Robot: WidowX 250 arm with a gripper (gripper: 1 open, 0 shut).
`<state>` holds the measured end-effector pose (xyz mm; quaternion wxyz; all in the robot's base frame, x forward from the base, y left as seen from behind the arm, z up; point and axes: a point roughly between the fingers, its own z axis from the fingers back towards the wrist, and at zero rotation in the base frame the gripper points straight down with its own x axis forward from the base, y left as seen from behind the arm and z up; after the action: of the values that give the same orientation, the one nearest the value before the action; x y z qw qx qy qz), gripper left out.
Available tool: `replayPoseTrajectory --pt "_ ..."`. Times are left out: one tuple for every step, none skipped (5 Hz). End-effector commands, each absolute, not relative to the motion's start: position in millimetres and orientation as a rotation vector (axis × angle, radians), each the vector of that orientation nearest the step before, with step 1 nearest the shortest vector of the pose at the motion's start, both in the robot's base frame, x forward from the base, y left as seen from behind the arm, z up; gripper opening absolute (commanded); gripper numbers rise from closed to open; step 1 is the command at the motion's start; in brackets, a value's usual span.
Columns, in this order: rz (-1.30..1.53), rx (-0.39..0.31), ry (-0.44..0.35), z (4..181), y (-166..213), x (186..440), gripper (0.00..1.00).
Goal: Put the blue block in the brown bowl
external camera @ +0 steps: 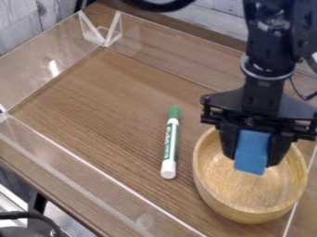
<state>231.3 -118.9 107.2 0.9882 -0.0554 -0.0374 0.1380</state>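
The blue block (253,151) hangs upright over the brown bowl (216,183), its lower end down inside the rim. My gripper (255,139) points straight down above the bowl and is shut on the block's upper part, its black fingers (232,137) on either side. The bowl sits at the table's front right corner. Whether the block touches the bowl's floor I cannot tell.
A green-and-white marker pen (170,141) lies on the wooden table (99,102) just left of the bowl. Low clear plastic walls (50,67) ring the table, with a clear bracket (99,30) at the back left.
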Motion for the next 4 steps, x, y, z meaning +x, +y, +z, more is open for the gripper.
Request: replayPoseTrajectory --pt "0.270 -0.135 -0.105 113.1 -120.1 235.3 0.00" --pt "0.263 -0.136 -0.102 111.8 -119.5 234.5 0.00" --pt "0.258 -0.137 -0.100 111.3 -119.1 233.5 0.00" --pt "0.255 -0.131 -0.097 106.9 -117.0 230.8 0.00"
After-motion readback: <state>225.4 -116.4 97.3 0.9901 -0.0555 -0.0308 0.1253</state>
